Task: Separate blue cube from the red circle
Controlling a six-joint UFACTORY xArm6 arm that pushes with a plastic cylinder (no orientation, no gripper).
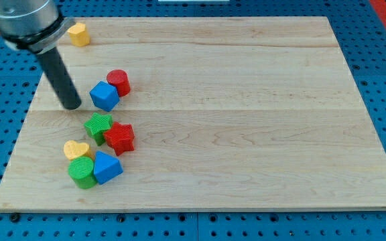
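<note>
A blue cube (104, 96) sits on the wooden board at the view's upper left. A red circle (118, 82) stands touching its upper right side. My tip (72, 106) rests on the board just left of the blue cube, a small gap between them.
A yellow block (78, 34) lies near the board's top left corner. Below the cube are a green star (98, 126) and a red star (120, 137). Lower still are a yellow heart (76, 149), a green cylinder (82, 172) and a blue block (107, 167).
</note>
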